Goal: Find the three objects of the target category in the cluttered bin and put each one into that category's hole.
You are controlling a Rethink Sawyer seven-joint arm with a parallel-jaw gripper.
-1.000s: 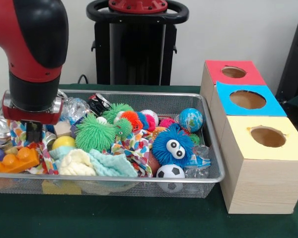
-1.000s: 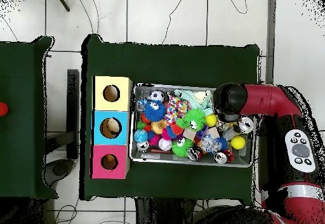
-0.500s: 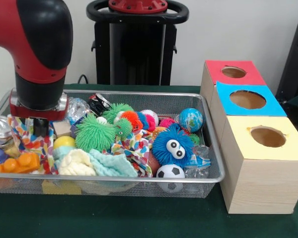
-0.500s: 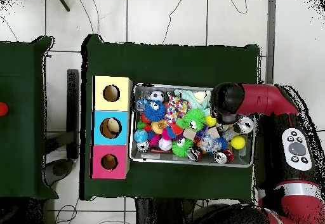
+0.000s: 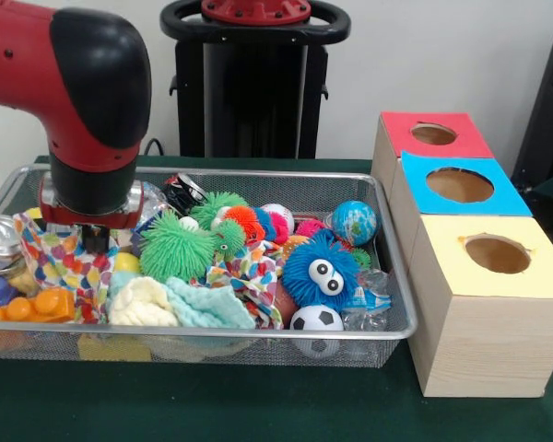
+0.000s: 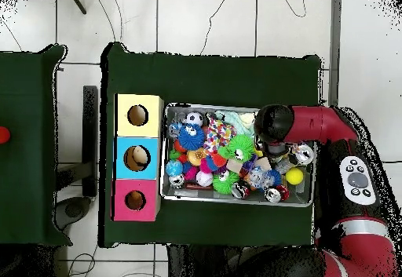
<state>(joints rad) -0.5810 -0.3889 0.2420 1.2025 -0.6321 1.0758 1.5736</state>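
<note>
Green tabletop (image 5: 258, 410), wire bin (image 5: 350, 189) packed. Tool (image 5: 94, 241) at bin's 9 o'clock, looks clamped on patterned cloth (image 5: 51, 258). Step: shifting it sideways in bin. Next: let go of it in bin. Boxes at 3 o'clock, right hole unclear.

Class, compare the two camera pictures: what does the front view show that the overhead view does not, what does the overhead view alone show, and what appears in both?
Only the front view shows the gripper among a patterned cloth, and the wooden sides of the boxes. Only the overhead view shows an object inside the blue box's hole and the tiled floor. Both show the mesh bin of toys, the blue googly-eyed ball and three coloured box tops.
</note>
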